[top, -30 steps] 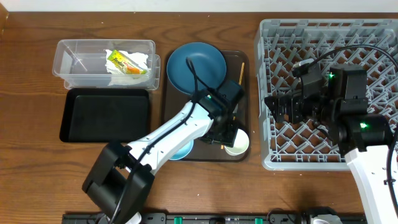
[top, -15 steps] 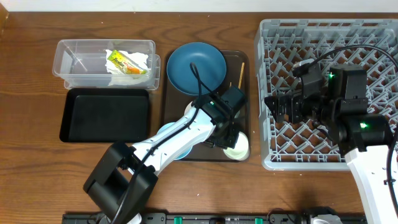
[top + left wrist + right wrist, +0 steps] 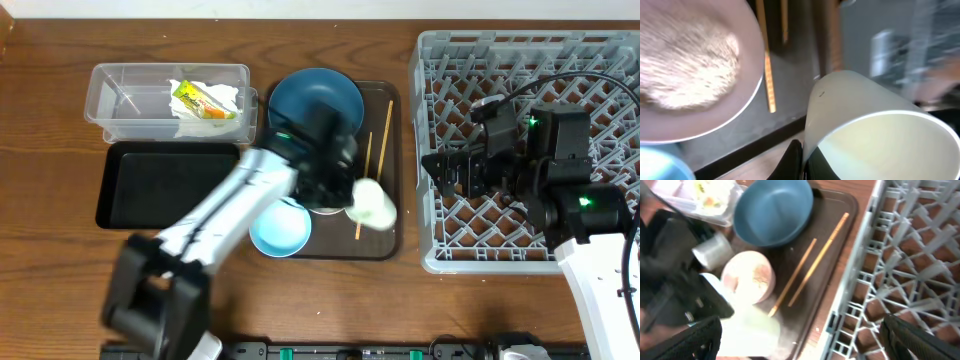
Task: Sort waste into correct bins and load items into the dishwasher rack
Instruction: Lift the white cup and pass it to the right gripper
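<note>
Left gripper (image 3: 802, 162) pinches the wall of the small white cup (image 3: 865, 125) at its rim, one finger outside and, it seems, one inside. The cup is tipped with its mouth toward the wrist camera, over the right part of the dark-brown serving tray (image 3: 335, 247). Judged light, stiff and smooth-walled, the cup is likely to swivel or slip in such a pinch. The wall just below the lip, where it is held, looks the soundest hold.

Just beyond it, the cream-white bowl (image 3: 725, 112) carries whitish rice-like scraps (image 3: 687, 65). These show plainly from the left wrist, while the arm covers that bowl from overhead. Two wooden chopsticks (image 3: 818, 260) lie loose on the tray beside the bowl, sharpest from the right wrist.

The overhead and right wrist views both place the cup between the tray's bowls and the grey dishwasher rack (image 3: 520, 38), which stands to the right. Over the rack's left part the right gripper (image 3: 440, 168) waits, fingers spread wide and holding nothing.
</note>
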{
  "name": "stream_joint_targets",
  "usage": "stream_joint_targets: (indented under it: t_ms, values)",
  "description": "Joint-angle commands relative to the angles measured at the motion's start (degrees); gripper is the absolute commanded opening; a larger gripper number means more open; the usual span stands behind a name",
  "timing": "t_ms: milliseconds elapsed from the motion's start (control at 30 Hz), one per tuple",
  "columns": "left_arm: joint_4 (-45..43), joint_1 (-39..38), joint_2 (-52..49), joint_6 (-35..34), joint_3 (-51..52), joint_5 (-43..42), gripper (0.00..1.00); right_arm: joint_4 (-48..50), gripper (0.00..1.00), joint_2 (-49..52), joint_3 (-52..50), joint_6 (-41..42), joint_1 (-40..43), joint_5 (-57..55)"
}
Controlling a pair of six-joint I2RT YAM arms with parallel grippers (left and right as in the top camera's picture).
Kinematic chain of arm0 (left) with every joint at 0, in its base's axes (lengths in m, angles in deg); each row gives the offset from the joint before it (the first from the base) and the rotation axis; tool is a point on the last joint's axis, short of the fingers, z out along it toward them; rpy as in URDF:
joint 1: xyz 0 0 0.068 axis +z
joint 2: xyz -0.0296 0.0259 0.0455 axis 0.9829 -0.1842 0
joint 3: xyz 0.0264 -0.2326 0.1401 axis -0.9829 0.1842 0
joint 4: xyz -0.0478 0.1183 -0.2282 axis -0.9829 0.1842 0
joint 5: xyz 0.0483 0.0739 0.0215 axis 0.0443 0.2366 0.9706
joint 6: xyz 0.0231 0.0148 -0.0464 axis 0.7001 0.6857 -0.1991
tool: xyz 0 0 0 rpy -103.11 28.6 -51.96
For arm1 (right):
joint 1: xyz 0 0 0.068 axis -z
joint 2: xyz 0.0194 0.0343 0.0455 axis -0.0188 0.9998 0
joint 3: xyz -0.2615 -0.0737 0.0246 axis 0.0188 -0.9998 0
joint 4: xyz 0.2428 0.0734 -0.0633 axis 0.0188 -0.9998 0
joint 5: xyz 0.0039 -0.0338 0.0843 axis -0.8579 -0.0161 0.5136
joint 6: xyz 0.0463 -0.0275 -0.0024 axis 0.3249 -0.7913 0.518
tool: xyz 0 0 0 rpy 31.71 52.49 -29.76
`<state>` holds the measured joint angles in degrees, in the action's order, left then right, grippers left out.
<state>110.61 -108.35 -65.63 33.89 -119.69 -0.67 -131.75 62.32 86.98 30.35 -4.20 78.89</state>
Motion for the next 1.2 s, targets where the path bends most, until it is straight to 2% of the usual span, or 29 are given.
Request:
stream_joint_targets:
  t_ms: [0,167,367,533,867,933,1033,1167]
  values:
    - [-0.1,7.6,4.2,5.6,-0.7,-16.2,0.06,1.8,0.99,0.3,0.9,0.5,0.0,7.8]
    - [-0.1,17.9,4.4,11.8,-0.7,-34.6,0.06,12.2,0.99,0.4,-2.8,-2.0,0.0,23.9]
    - [-0.3,22.9,4.3,15.9,-0.7,-46.8,0.06,29.9,0.99,1.8,-9.7,-1.3,0.0,43.1]
    - [-1.2,22.6,4.3,16.8,-0.7,-51.5,0.06,41.0,0.99,3.7,-13.4,4.4,-0.3,48.0]
    - [-2.2,19.3,4.3,16.8,-0.7,-53.2,0.06,48.1,0.99,4.8,-13.6,5.5,-6.5,47.3]
    - [-2.2,18.6,4.3,16.8,-0.7,-53.2,0.06,49.0,0.96,5.4,-13.6,5.5,-7.5,47.3]
    - [-2.2,17.6,4.3,16.8,-0.7,-53.2,0.06,50.5,0.86,6.5,-13.6,6.7,-8.0,47.3]
    - [-2.2,17.0,4.3,16.8,-0.7,-53.2,0.06,52.7,0.63,7.4,-13.6,9.1,-8.0,47.3]
